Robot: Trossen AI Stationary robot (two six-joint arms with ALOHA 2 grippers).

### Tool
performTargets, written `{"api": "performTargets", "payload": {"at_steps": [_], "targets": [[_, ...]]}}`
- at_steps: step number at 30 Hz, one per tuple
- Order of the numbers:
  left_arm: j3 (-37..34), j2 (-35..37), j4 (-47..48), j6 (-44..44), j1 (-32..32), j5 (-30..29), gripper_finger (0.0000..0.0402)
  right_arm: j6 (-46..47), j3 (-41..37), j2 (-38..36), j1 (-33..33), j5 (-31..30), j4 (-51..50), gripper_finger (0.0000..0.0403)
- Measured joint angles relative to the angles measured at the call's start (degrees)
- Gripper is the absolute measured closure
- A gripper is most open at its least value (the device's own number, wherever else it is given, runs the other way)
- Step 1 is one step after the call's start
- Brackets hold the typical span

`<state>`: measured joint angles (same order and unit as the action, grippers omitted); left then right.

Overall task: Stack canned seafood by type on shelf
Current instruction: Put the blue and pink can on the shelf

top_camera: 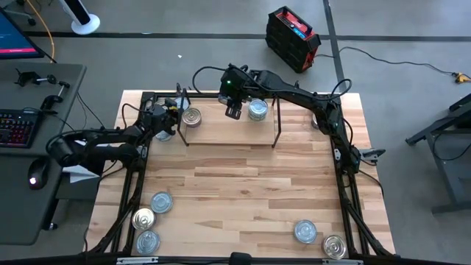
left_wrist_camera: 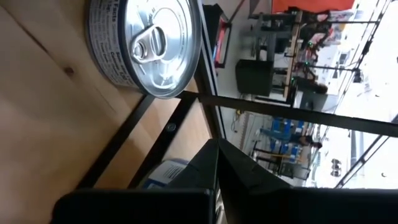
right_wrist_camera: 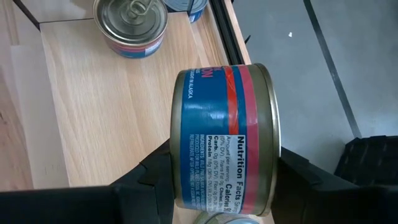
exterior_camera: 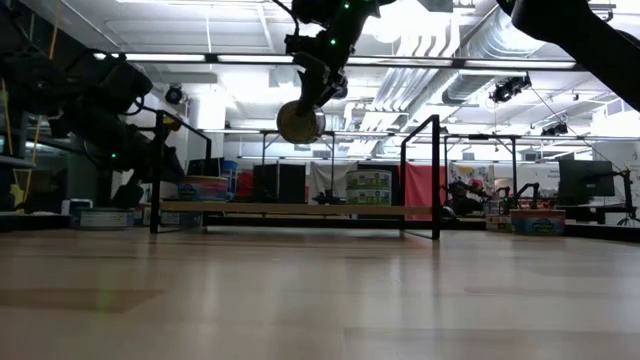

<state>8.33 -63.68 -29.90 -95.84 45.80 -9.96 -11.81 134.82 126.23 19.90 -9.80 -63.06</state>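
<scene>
The shelf [top_camera: 228,131] lies across the far part of the table, with black brackets at its ends. On its left end stands one tin [top_camera: 193,116] [right_wrist_camera: 130,25]; a silver-lidded tin [top_camera: 257,110] stands nearer the right end. My right gripper [top_camera: 234,105] hovers above the shelf between them, shut on a blue-and-red gold-lidded tin [right_wrist_camera: 224,143] [exterior_camera: 300,122]. My left gripper [top_camera: 175,110] is just off the shelf's left end. Its wrist view shows a silver-lidded tin [left_wrist_camera: 146,43] standing on light wood beside a black bar. My right gripper pinches the tin by its two flat ends [right_wrist_camera: 177,180] between its two fingers [right_wrist_camera: 146,177], slanting down from above. The tin is on edge, its label wall facing the wrist camera. It hangs clear above the shelf board.
Three tins [top_camera: 160,201] [top_camera: 143,218] [top_camera: 147,241] stand at the table's near left, two more [top_camera: 305,231] [top_camera: 333,246] at the near right. Another tin [top_camera: 163,134] sits on the tabletop by the shelf's left end. The table's middle [top_camera: 243,191] is bare wood.
</scene>
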Motion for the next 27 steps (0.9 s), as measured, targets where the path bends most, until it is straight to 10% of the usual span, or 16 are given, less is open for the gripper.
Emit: {"api": "performTargets", "payload": {"at_steps": [27], "targets": [[-0.1,0.0,3.4,0.9,-0.2,2.4,0.0401,1.4,0.0,0.0,0.5,-0.1,3.1,0.0238]]}}
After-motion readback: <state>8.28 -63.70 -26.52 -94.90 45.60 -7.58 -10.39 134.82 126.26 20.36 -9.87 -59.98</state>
